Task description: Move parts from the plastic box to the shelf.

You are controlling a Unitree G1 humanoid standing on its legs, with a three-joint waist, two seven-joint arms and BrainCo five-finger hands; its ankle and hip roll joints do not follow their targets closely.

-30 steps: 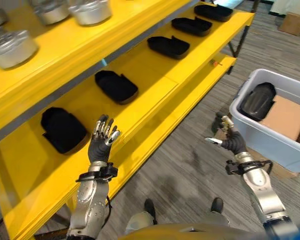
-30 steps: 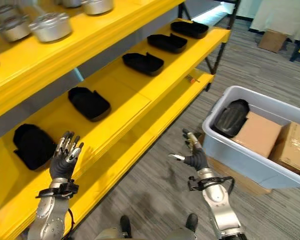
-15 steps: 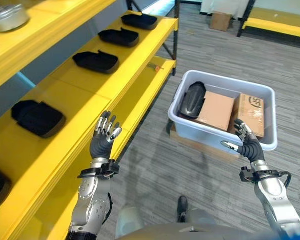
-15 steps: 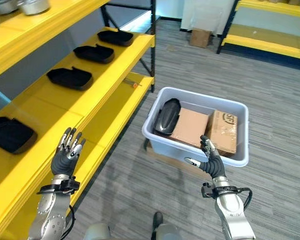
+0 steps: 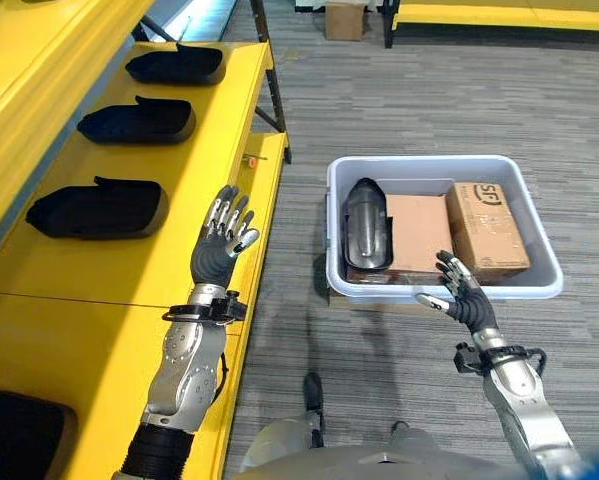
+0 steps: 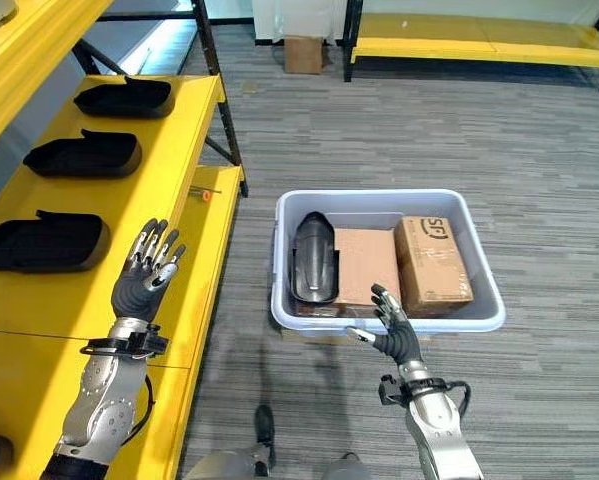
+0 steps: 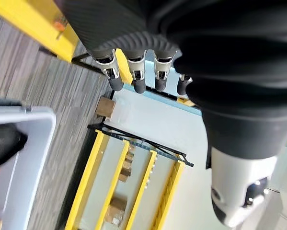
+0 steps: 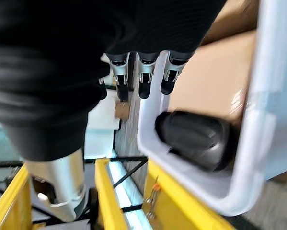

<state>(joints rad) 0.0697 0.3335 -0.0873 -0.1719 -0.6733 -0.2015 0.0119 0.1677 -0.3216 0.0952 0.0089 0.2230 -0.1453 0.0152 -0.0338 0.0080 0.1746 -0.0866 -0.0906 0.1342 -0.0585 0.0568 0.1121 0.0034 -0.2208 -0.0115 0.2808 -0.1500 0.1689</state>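
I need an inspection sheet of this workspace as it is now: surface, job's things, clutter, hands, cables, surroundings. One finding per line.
Surface: grey striped carpet floor; yellow shelf on the robot's left.
Job's things: grey plastic box on the floor, holding one black part at its shelf-side end; four black parts lie in a row on the shelf.
Clutter: two cardboard boxes in the plastic box beside the part.
Hands: left hand open, raised over the shelf edge, holding nothing; right hand open, at the box's near rim, holding nothing.
Cables: short black cables at the robot's wrists.
Surroundings: a small cardboard box on the floor and a second yellow rack beyond.
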